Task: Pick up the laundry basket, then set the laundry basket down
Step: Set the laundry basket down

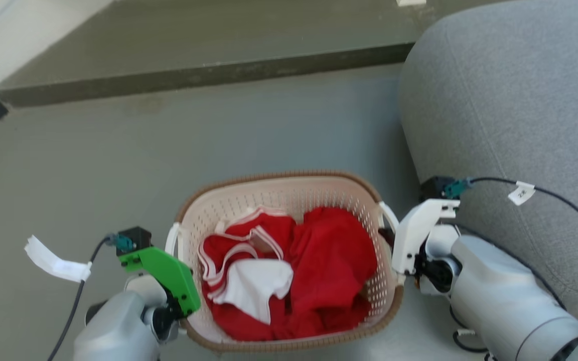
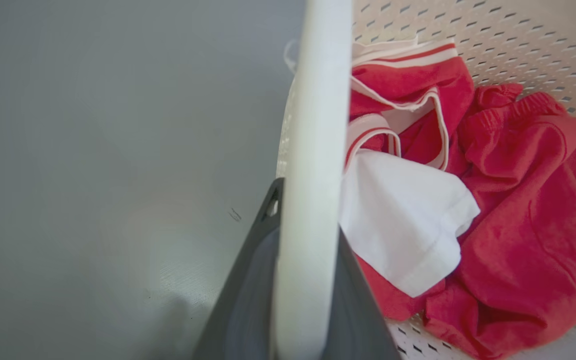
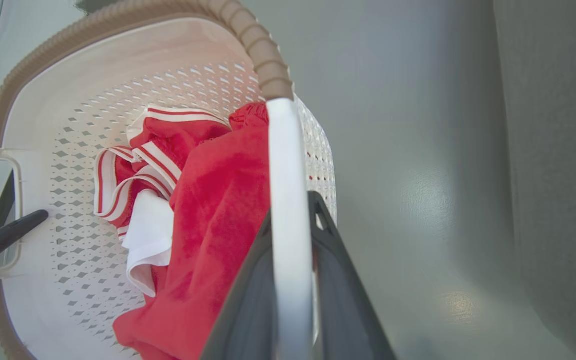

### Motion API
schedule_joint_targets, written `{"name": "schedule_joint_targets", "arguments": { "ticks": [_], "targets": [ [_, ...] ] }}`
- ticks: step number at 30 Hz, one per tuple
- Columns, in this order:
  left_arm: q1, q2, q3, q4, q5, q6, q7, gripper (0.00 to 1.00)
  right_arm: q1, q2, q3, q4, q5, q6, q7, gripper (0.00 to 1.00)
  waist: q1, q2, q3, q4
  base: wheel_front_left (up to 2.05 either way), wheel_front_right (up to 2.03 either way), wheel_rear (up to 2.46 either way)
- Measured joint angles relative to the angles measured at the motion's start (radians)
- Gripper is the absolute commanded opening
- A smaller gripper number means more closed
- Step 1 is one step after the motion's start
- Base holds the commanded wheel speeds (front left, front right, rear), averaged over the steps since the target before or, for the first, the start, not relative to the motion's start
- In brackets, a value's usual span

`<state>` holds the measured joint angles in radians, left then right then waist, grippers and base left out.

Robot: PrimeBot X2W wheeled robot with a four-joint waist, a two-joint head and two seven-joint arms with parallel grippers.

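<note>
Entries as I read them off my screens, left side first.

1. Floor – grey and smooth, with a darker raised step at the far edge.
2. Left gripper – its two dark fingers are pressed together on the left handle, one on the outer face and one on the basket side. I judge the pinch sits low on the loop so the load hangs from the fingers and does not slide.
3. Laundry basket – cream and perforated with a brown rim, directly before the robot between both arms. I cannot tell whether its base rests on the floor or is just clear of it.
4. Contents – red garments with white-striped trim and a white cloth, heaped loosely below the rim. They are soft and light, so I would not expect them to upset the balance.
5. Right gripper – fingers closed around the right handle, mirroring the left. In my judgement this grip on opposite sides is what should keep the basket level.
6. Grey upholstered seat – just beside the right arm, so I would watch that elbow on any sideways carry.
</note>
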<state>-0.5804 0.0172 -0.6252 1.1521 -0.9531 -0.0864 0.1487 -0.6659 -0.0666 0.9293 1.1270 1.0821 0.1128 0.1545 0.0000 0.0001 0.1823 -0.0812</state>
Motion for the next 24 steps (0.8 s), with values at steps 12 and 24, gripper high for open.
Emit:
{"name": "schedule_joint_targets", "arguments": {
  "ticks": [12,24],
  "targets": [
    [-0.094,0.001,0.008,-0.014,0.0,0.009,-0.082,0.0,-0.085,-0.018,-0.006,-0.03,-0.01,0.0,-0.09,0.0,0.0,0.0,0.15,-0.006,0.0,0.0,0.0],
    [-0.184,0.005,0.026,-0.029,0.002,0.009,-0.147,0.0,-0.166,-0.033,-0.005,-0.055,-0.03,0.0,-0.169,0.0,0.0002,0.0,0.299,-0.008,0.0,0.0,0.0]
  ]
}}
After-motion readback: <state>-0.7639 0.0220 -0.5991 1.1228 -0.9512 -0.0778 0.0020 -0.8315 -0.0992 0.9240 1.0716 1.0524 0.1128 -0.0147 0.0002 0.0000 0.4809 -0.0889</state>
